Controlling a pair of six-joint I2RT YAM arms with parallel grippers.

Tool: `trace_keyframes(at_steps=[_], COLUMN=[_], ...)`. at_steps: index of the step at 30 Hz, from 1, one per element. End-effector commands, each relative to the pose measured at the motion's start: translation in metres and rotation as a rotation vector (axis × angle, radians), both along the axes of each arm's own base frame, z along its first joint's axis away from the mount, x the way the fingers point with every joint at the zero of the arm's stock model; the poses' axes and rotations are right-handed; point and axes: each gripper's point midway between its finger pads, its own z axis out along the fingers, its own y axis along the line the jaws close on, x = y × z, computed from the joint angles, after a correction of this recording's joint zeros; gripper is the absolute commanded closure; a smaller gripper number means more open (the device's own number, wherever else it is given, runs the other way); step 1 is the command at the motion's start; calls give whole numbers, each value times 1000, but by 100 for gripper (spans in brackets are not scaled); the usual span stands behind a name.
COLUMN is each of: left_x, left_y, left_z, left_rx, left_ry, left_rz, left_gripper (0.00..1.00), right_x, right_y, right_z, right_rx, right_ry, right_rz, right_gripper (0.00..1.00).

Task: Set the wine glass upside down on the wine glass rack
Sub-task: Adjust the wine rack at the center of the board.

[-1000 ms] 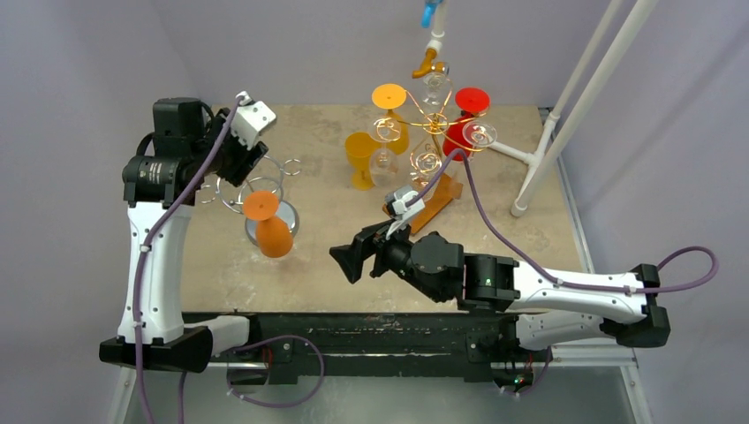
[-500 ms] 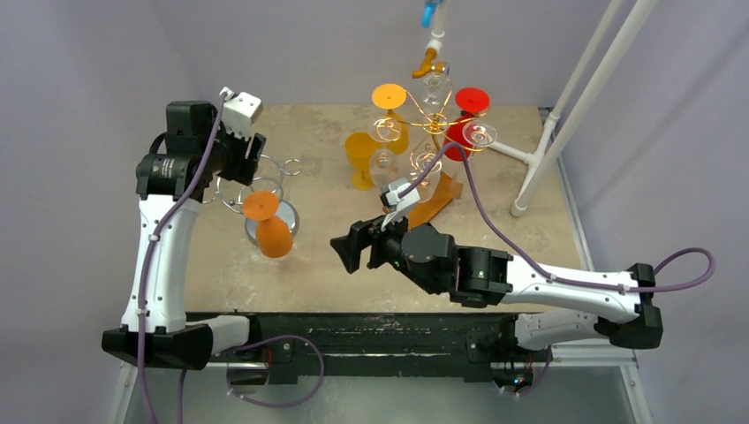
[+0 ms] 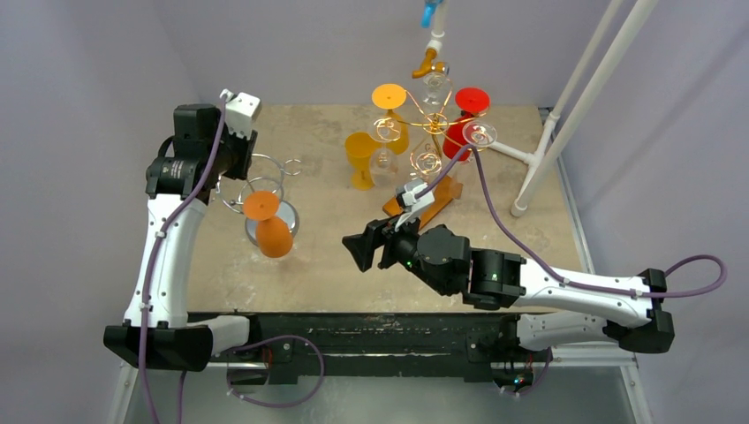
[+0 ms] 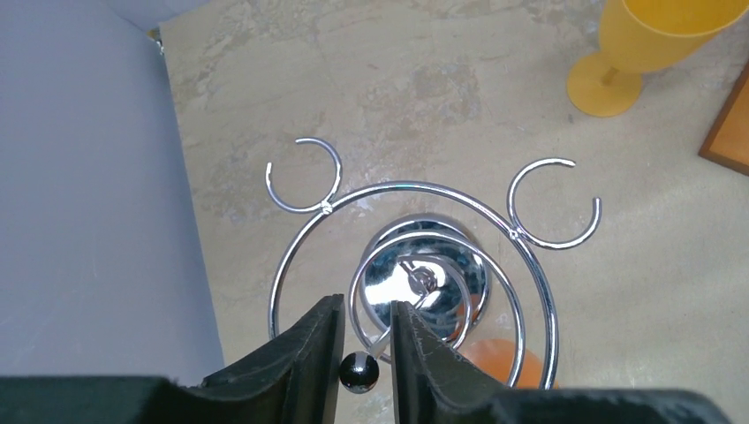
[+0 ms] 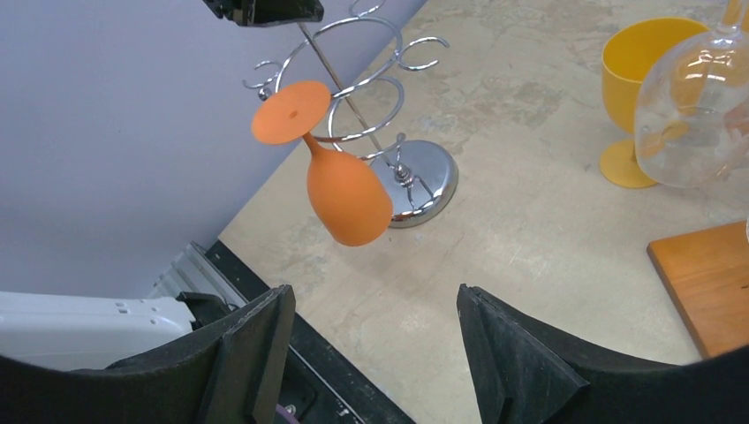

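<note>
I have two pincers. My left pincer [image 4: 359,311] sits over the top of the silver rack [image 5: 424,181], at 9 o'clock on the table [image 3: 336,221]. Its two fingers stand close on each side of the rack's one black ball [image 4: 359,371]. I cannot tell if they pinch it. One orange wine glass [image 3: 274,235] hangs upside down on the rack's 6 o'clock side. My right pincer [image 5: 373,299] is spread wide, mid-table. At 12 o'clock is a second rack [image 3: 425,205], with one red glass [image 3: 459,137] and one yellow-orange glass [image 3: 360,157].
</note>
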Motion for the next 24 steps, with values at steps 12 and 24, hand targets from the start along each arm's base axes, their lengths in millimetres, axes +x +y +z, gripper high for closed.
trace_keyframes(at_steps=[12,24], left_x=[-4,-13], left_y=[18,21], left_z=[8,8], left_rx=[9,-22], left_ry=[-27,-28], left_rz=[127,191], left_gripper=[89,49], right_x=[4,4], right_y=[-4,-16], right_z=[2,-1], right_rx=[22,35], right_ry=[-4,-5], right_rz=[-28,-46], right_gripper=[28,29])
